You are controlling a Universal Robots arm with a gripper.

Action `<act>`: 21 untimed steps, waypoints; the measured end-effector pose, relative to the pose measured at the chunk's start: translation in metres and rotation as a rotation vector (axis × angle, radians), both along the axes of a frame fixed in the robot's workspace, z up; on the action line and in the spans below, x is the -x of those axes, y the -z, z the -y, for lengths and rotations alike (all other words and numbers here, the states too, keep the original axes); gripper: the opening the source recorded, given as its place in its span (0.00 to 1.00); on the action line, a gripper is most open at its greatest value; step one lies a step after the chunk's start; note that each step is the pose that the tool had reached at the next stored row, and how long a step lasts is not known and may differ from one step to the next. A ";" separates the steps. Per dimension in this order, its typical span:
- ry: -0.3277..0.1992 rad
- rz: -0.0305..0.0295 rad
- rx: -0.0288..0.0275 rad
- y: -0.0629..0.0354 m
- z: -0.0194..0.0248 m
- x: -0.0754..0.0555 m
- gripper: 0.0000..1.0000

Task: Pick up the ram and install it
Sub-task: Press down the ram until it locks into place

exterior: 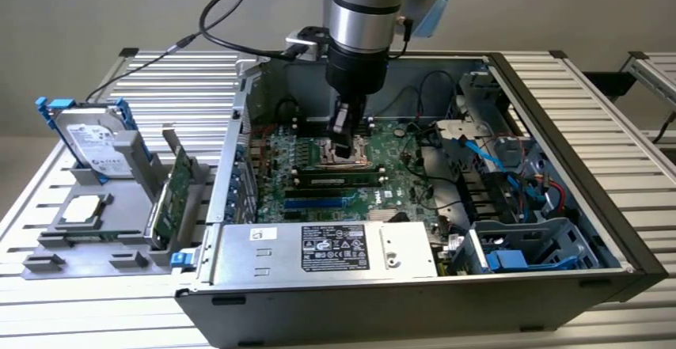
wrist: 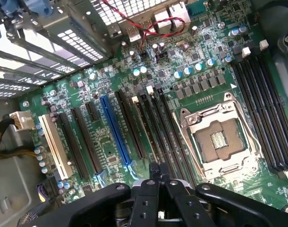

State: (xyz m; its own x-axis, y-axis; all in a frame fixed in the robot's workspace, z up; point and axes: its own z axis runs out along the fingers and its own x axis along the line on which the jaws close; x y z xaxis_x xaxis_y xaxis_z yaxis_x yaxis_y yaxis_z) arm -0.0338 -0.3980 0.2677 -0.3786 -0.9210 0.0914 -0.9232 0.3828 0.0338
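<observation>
**Q:** Where does the gripper (exterior: 346, 137) stand, and in what state?

**A:** It hangs inside the open computer case (exterior: 591, 206), over the CPU socket (exterior: 359, 156) of the motherboard (exterior: 396, 179). In the wrist view the gripper (wrist: 156, 169) has its fingers (wrist: 149, 187) pressed together, with nothing between them.

**Q:** Where is the ram (exterior: 338, 180)?

**A:** In the exterior view it lies at 6 o'clock from the fingertips, just beside the socket. It is a green stick with black chips lying lengthwise along the memory slots, apparently seated in one. It is apart from the gripper.

**Q:** What lies outside the case?

**A:** At 9 o'clock from the case, a grey tray (exterior: 63, 246) holds a hard drive (exterior: 93, 142) with blue rails and an upright expansion card (exterior: 174, 195).
</observation>
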 end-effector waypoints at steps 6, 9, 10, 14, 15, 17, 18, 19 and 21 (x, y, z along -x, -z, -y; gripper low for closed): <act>0.069 0.0064 0.0069 0.0000 0.0000 0.000 0.11; 0.103 0.0100 0.0112 0.0000 0.0000 0.000 0.11; 0.115 0.0113 0.0126 0.0000 0.0000 0.000 0.11; 0.161 0.0162 0.0183 0.0001 0.0000 0.000 0.11; 0.173 0.0174 0.0197 0.0001 0.0000 0.000 0.11; 0.196 0.0198 0.0225 0.0001 0.0000 0.000 0.11; 0.208 0.0210 0.0237 0.0002 0.0000 0.000 0.11; 0.220 0.0225 0.0252 0.0002 0.0000 0.000 0.11; 0.244 0.0253 0.0280 0.0003 0.0000 0.000 0.11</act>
